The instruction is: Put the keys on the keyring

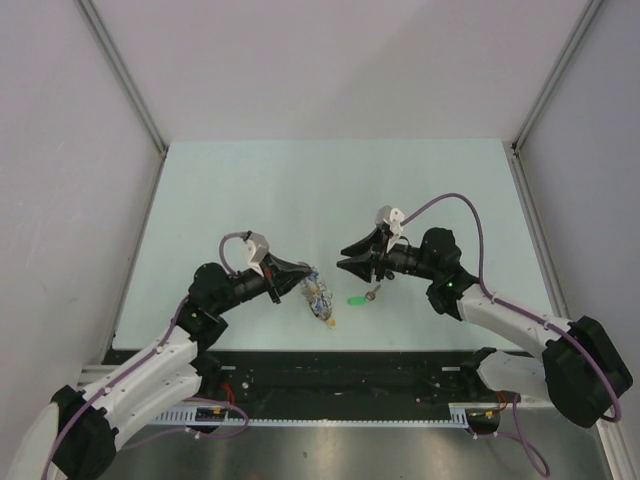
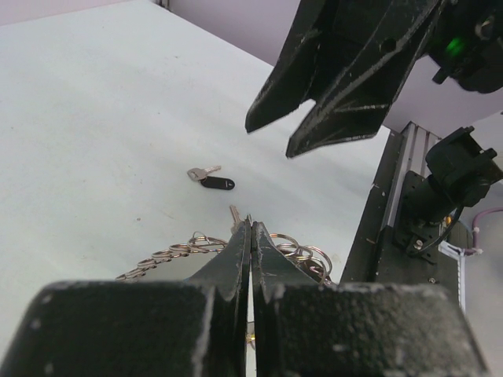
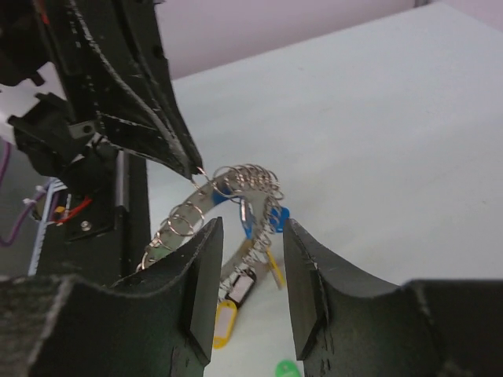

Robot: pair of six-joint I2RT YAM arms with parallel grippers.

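My left gripper [image 1: 304, 275] is shut on the edge of the keyring [image 1: 318, 296], a grey ring edged with wire loops, and holds it tilted well above the table. In the left wrist view the jaws [image 2: 251, 225] pinch it, with loops [image 2: 177, 251] spreading to both sides. Blue, yellow [image 3: 222, 322] and black [image 3: 244, 287] tagged keys hang on the ring [image 3: 240, 173]. A loose green key [image 1: 355, 299] and a loose black key [image 1: 373, 293] lie on the table. My right gripper [image 1: 342, 259] is open and empty, facing the ring [image 3: 251, 229] a short way off.
The pale green table [image 1: 300, 190] is walled by white panels on three sides. A black rail [image 1: 350, 370] runs along the near edge under both arms. The loose black key [image 2: 214, 181] lies below my right gripper's fingers [image 2: 338, 110].
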